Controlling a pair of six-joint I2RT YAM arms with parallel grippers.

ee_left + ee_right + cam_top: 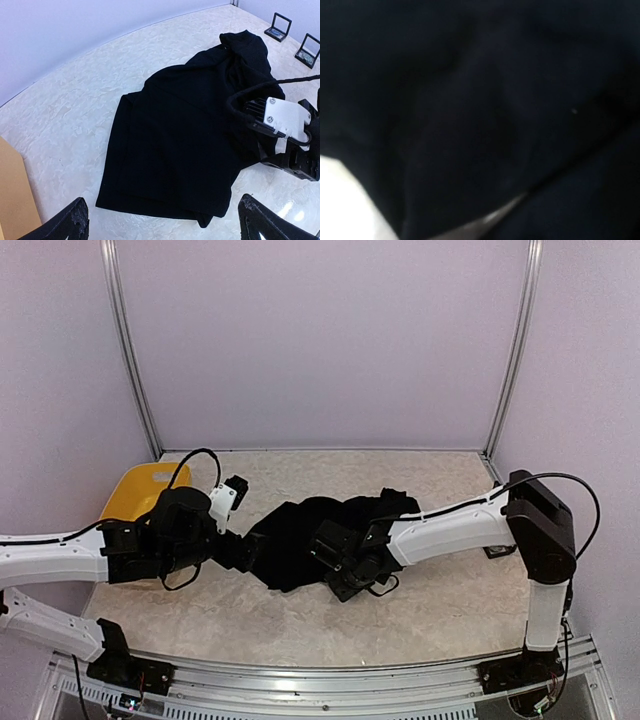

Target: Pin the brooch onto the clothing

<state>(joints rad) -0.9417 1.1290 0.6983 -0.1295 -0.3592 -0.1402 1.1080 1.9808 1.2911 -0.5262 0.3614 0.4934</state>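
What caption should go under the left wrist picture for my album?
Open left fingers frame a bunched black shirt on the pale table, the right arm reaching onto it.

So the clothing (300, 535) is lying bunched up in the middle of the table (250, 625), right between my two arms. My left gripper (248, 552) is hovering at its left edge, with the fabric spreading out ahead of my fingers. My right gripper (325, 548) is sitting down on the right half of it, in among the folds. A tray (130, 495) is sitting on the table's left side, behind my left arm and apart from the clothing. Two little stands (278, 26) are standing side by side past the clothing's right end, over by my right arm.
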